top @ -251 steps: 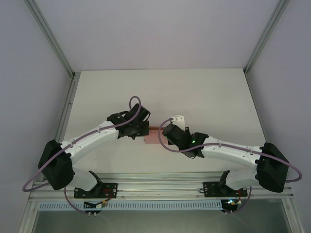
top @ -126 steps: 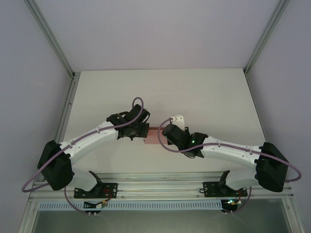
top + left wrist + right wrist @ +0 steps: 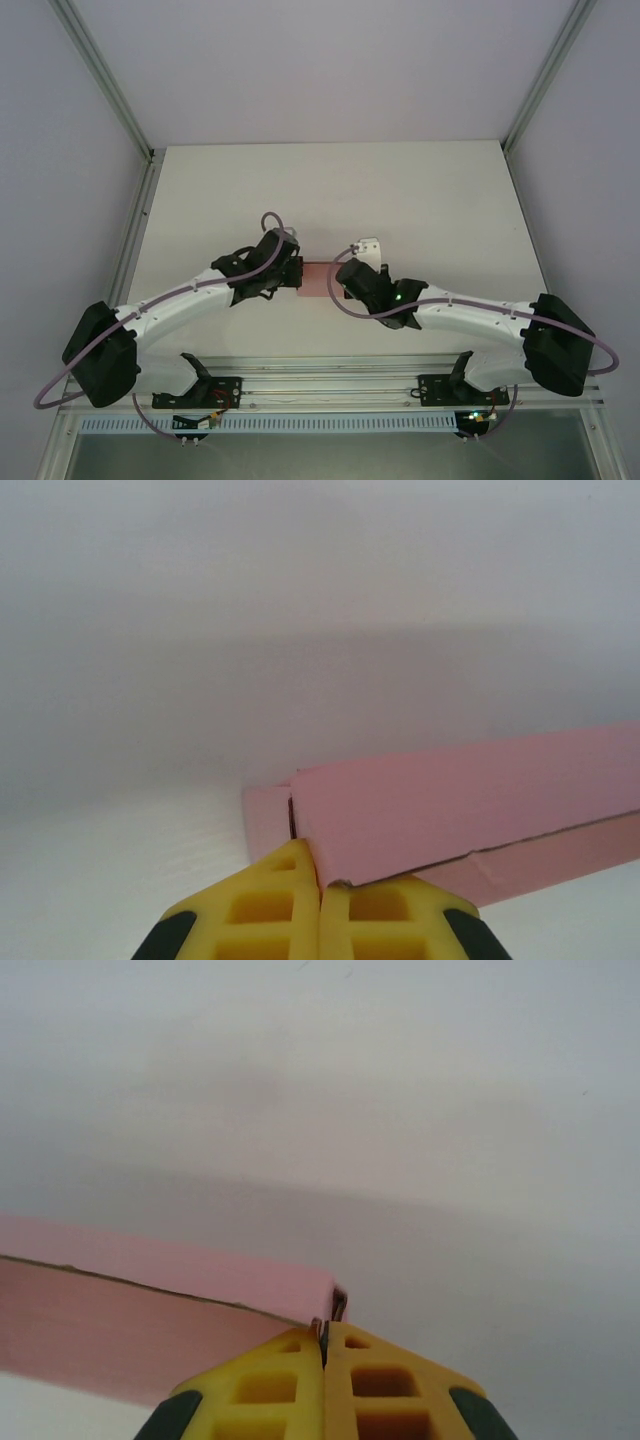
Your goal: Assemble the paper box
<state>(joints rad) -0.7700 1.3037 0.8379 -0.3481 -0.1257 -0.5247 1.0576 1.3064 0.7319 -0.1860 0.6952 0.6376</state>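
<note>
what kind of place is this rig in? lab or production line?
Likely a lab test enclosure, not a production line: a white table boxed in by plain white panels on aluminium frame posts, with a left arm and right arm bolted to a rail at its near edge, working a pink paper box.

Robot lab cell — white table (image 3: 400, 190), aluminium posts (image 3: 103, 75), blank walls (image 3: 320, 60).

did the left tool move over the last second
yes: in the top view the left tool has swung its rear end down, nearer the base rail, tip staying on the paper box.
</note>
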